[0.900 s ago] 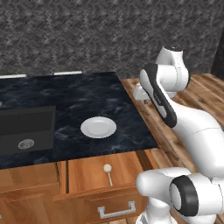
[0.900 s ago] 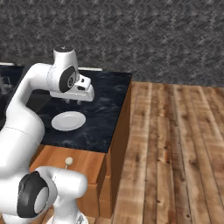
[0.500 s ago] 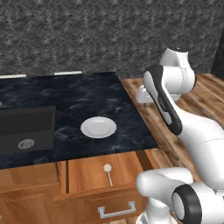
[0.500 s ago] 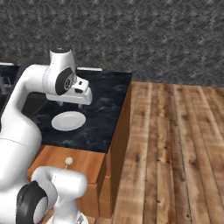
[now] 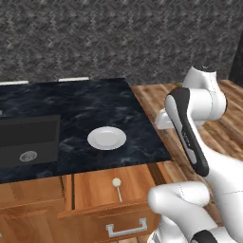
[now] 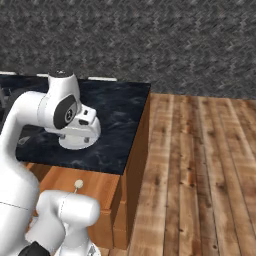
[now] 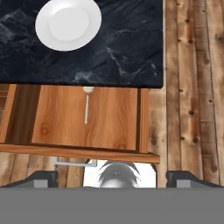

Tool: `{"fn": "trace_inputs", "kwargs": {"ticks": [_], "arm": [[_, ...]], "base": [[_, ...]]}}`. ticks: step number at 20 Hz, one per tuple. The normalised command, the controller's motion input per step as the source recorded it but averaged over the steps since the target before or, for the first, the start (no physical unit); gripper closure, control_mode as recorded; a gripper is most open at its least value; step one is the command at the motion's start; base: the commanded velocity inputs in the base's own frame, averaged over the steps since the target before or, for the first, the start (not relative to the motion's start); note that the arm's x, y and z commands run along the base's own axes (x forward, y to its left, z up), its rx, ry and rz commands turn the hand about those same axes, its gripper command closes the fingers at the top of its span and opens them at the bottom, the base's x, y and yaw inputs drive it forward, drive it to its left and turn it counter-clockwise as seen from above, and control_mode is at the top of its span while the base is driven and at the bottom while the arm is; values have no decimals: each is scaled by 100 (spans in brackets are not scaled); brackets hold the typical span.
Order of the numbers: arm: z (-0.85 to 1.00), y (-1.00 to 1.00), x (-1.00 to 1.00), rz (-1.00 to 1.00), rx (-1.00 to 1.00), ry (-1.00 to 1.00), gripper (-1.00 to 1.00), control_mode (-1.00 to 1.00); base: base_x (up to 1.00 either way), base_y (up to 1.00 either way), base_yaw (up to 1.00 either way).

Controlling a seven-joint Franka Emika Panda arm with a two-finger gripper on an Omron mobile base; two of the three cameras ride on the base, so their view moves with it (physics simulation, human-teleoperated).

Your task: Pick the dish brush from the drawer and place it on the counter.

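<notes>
The dish brush [image 7: 86, 105] lies in the open drawer [image 7: 113, 113], its round whitish head toward the counter [image 7: 122, 48] and its thin handle pointing at the drawer front. It also shows as the dish brush [image 5: 116, 186] in the drawer [image 5: 95, 182] from the left base, and as the dish brush [image 6: 77, 185] from the right base. My gripper [image 7: 113, 177] hangs high above the drawer, looking straight down, open wide with nothing between its fingertips [image 7: 41, 178].
A round white plate [image 5: 107, 137] rests on the counter [image 5: 71, 104] just behind the drawer. The sunken sink [image 5: 26, 140] lies to the left. The drawer's silver bar handle [image 5: 126, 230] faces the base. Wooden floor [image 6: 200, 165] runs along the right.
The gripper has gone from partly open to wide open. The arm has swung back toward the base and to the right, away from over the counter. Brush, plate and drawer stay put.
</notes>
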Motion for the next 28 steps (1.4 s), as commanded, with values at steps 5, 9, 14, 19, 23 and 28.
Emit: {"fn": "trace_inputs", "kwargs": {"ticks": [5, 9, 14, 19, 23, 28], "arm": [[-30, 0, -44, 0, 0, 0, -100, 100], [0, 0, 0, 0, 0, 0, -100, 100], [0, 0, 0, 0, 0, 0, -100, 100], [0, 0, 0, 0, 0, 0, -100, 100], [0, 0, 0, 0, 0, 0, -100, 100], [0, 0, 0, 0, 0, 0, -100, 100]], "base": [[-8, -3, 1], [-33, -55, 9], [-20, -100, 17], [-2, -90, 36], [0, -42, 53], [9, -17, 59]]}}
